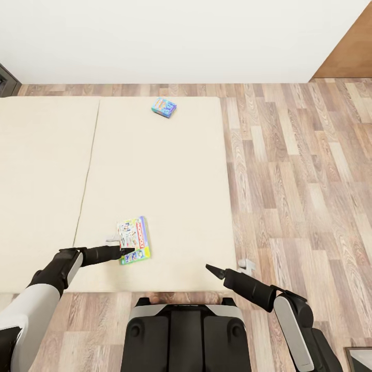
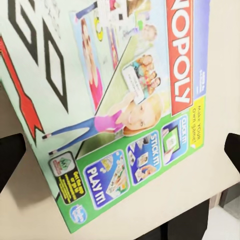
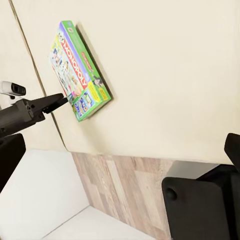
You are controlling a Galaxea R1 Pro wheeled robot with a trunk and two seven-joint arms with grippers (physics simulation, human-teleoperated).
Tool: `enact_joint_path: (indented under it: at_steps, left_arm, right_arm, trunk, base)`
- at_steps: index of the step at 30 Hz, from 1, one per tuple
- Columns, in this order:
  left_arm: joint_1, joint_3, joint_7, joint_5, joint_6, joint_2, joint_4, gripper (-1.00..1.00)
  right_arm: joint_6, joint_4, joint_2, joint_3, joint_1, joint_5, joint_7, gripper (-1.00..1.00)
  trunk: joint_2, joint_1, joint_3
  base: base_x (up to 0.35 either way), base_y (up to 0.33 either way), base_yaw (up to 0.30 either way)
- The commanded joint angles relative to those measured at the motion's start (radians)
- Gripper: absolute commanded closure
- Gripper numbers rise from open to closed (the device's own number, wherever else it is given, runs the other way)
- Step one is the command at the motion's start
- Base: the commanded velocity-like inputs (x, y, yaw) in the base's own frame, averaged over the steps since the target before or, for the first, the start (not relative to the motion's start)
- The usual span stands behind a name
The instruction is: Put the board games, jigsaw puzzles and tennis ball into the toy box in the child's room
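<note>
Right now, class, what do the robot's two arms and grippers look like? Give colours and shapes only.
Both arms have pale grey-white shells on the upper segments and black forearms that narrow toward the tips. The left gripper and right gripper are black and slim, ending in pointed fingers. No cables or markings are readable.

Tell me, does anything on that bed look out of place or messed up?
Nothing looks damaged or spilled. Two board games lie flat on the bare beige bed: a white-green one near the front edge, turned slightly askew, and a small blue one far back. Toys on a mattress are the only oddity.
</note>
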Motion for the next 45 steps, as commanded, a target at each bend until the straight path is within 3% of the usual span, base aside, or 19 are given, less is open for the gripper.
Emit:
enact_joint_path:
  at_steps: [1,11,24,33,45]
  left_arm:
    - [0.0,0.007,-0.007,-0.006,0.008,-0.001,-0.001,-1.0]
    - [0.0,0.016,0.016,-0.006,0.008,0.004,-0.011,-1.0]
    - [-0.001,0.017,0.144,-0.004,0.004,-0.004,-0.059,-1.0]
    - [-0.002,0.016,0.177,0.001,-0.057,-0.013,-0.062,-1.0]
    - [-0.024,0.013,0.179,0.0,-0.067,-0.065,-0.067,-1.0]
  right_arm:
    - [0.007,0.0,0.001,-0.003,0.0,0.002,0.005,-1.0]
    - [0.006,0.0,0.002,-0.001,-0.001,0.004,0.005,-1.0]
    - [0.005,0.001,0.003,-0.002,0.0,0.005,0.005,-1.0]
    - [0.005,0.0,0.002,-0.003,0.0,0.006,0.005,-1.0]
    - [0.004,0.0,0.003,-0.001,0.0,0.008,0.004,-1.0]
  trunk:
    - [-0.002,0.001,-0.001]
    - [-0.002,0.001,-0.001]
    - [-0.002,0.001,-0.001]
    - [-0.002,0.001,-0.001]
    - [-0.002,0.001,-0.001]
  base:
    - [0.0,0.0,0.0]
    - [0.0,0.0,0.0]
    - [0.0,0.0,0.0]
    - [0.0,0.0,0.0]
    - [0.0,0.0,0.0]
